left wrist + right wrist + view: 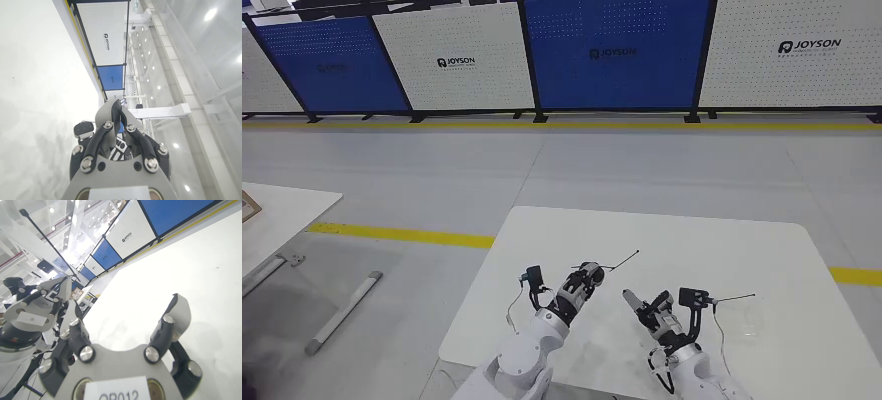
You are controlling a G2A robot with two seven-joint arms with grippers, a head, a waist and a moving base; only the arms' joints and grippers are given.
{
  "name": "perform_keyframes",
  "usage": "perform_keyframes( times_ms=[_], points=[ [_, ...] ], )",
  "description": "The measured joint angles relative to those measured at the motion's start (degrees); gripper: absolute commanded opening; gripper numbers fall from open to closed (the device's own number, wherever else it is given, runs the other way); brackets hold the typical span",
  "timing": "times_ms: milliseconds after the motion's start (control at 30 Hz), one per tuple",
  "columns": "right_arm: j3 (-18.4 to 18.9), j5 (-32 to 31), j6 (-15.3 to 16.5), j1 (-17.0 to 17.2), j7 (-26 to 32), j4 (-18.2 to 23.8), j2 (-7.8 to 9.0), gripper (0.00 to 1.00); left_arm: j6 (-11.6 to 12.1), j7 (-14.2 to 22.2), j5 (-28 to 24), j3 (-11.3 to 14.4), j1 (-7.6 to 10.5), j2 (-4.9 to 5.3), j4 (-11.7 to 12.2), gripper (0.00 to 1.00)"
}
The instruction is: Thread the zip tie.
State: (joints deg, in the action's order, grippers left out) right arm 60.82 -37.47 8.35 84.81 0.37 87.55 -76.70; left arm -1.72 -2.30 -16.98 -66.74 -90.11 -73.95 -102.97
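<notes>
Currently at the pre-thread step: left pincer (pixel 67 278) is clamped on the zip tie (pixel 49 240), which is held up well clear of the surface (pixel 170 266). Right pincer (pixel 124 299) sits just beside, fingers apart, empty. Next likely needs right to catch the free end and align it.
</notes>
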Motion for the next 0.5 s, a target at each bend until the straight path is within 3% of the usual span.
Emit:
perform_keyframes(
  times_ms=[200,367,500],
  points=[
    [0.0,-0.3,-0.1,0.0,0.1,-0.1,0.02,1.00,0.0,-0.1,-0.1,0.0,0.02,-0.01,0.0,0.00],
    [-1.8,-10.6,-1.6,-0.7,-0.5,-0.8,0.21,1.00,-1.6,-1.7,-2.6,0.2,0.74,-0.32,0.2,0.00],
    [-1.8,-12.5,-1.8,-1.0,-0.2,-1.1,0.27,1.00,-2.5,-2.5,-2.3,0.5,0.96,-0.41,0.1,0.00]
  ],
)
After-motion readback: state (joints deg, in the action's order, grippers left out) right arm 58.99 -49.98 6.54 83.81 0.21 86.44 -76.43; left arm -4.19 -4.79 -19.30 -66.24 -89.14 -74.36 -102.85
